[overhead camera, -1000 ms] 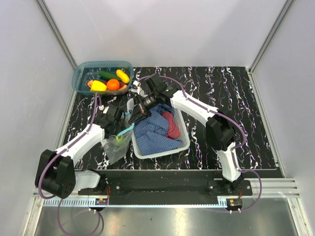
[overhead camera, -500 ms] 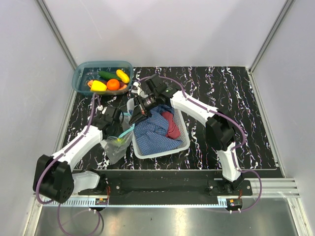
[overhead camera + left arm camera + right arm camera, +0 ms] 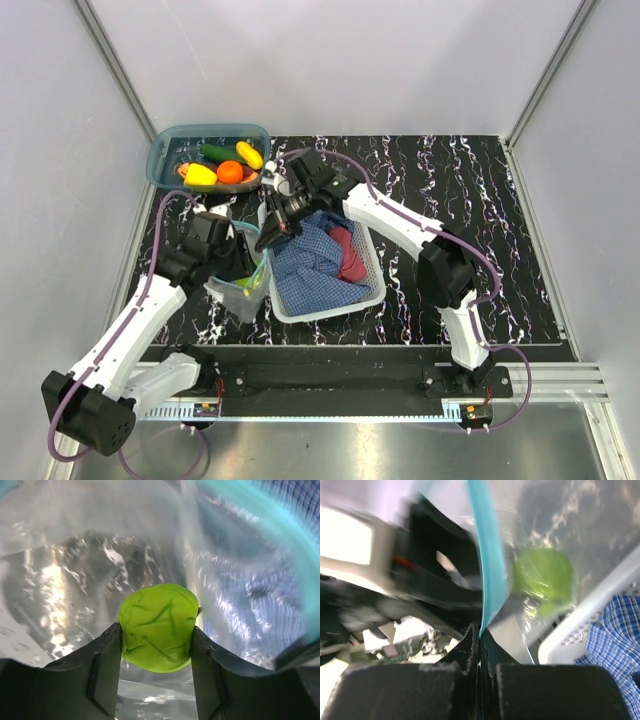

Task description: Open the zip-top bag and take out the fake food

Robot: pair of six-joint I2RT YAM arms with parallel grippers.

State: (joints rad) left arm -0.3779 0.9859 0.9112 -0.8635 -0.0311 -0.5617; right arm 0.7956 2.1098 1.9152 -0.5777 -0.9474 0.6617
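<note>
The zip-top bag (image 3: 232, 297) hangs open beside the white basket, its teal strip (image 3: 490, 565) pinched in my right gripper (image 3: 480, 636), which is shut on it (image 3: 268, 238). My left gripper (image 3: 156, 647) reaches inside the bag (image 3: 75, 575) and is shut on a lime-green piece of fake food (image 3: 158, 626), pressed between both fingers (image 3: 106, 672). That piece shows through the plastic in the right wrist view (image 3: 543, 577) and faintly from above (image 3: 250, 282). More fake food (image 3: 228, 170), orange, yellow and dark green, lies in the teal bin (image 3: 166, 147).
The white basket (image 3: 377, 270) holds a blue checked cloth (image 3: 312, 262) and a red cloth (image 3: 348, 256), right beside the bag. The bin stands at the mat's far left corner. Grey walls close in left and right.
My left gripper's jaws closed onto the lime-green piece inside the bag, and the left gripper rose a little. The right gripper kept hold of the zip strip, shifting little.
</note>
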